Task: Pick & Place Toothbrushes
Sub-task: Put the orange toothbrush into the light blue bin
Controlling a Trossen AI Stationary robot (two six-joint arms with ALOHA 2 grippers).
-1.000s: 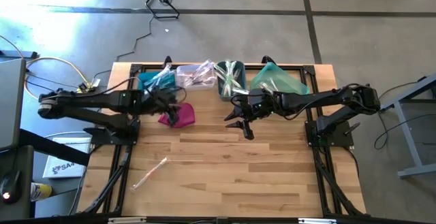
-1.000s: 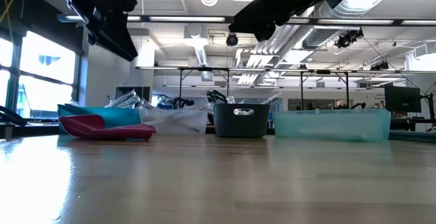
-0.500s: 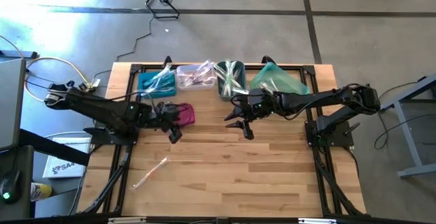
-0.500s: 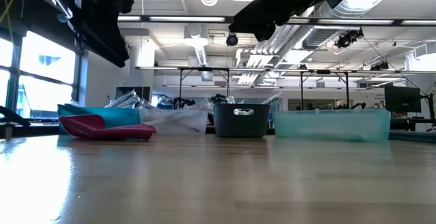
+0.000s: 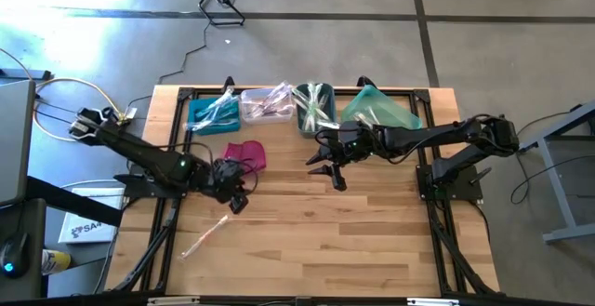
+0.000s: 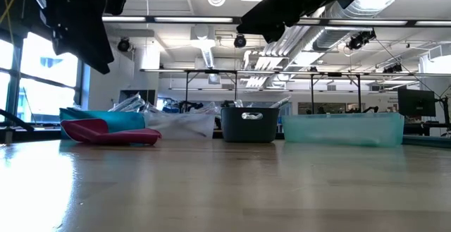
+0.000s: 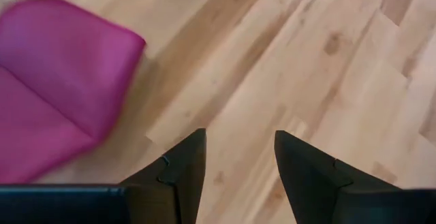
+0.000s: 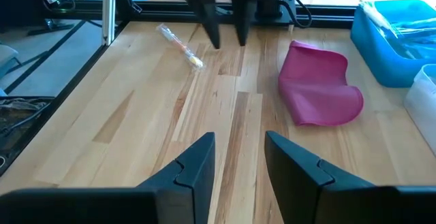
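Observation:
One pale toothbrush (image 5: 204,236) lies flat on the wood near the table's near left; it is the toothbrush (image 8: 180,45) seen in the right wrist view. More toothbrushes lie in the blue bin (image 5: 212,111), clear bin (image 5: 265,103), grey bin (image 5: 314,109) and teal bin (image 5: 379,109) along the far edge. My left gripper (image 5: 239,200) hovers open above bare wood, between the magenta pouch (image 5: 244,154) and the loose toothbrush; its fingers (image 7: 238,159) hold nothing. My right gripper (image 5: 327,176) hangs open and empty over the table's middle, just near of the grey bin.
The magenta pouch (image 7: 61,94) lies flat just near of the blue bin. Black frame rails (image 5: 163,241) run along the table's left and right sides. Bare wood (image 5: 325,241) fills the near half of the table.
My left gripper has swung from over the magenta pouch toward the table's near edge, sinking a little and rolling about its own axis, and now stands closer to the loose toothbrush. Its fingers stay apart. Nothing on the table has moved.

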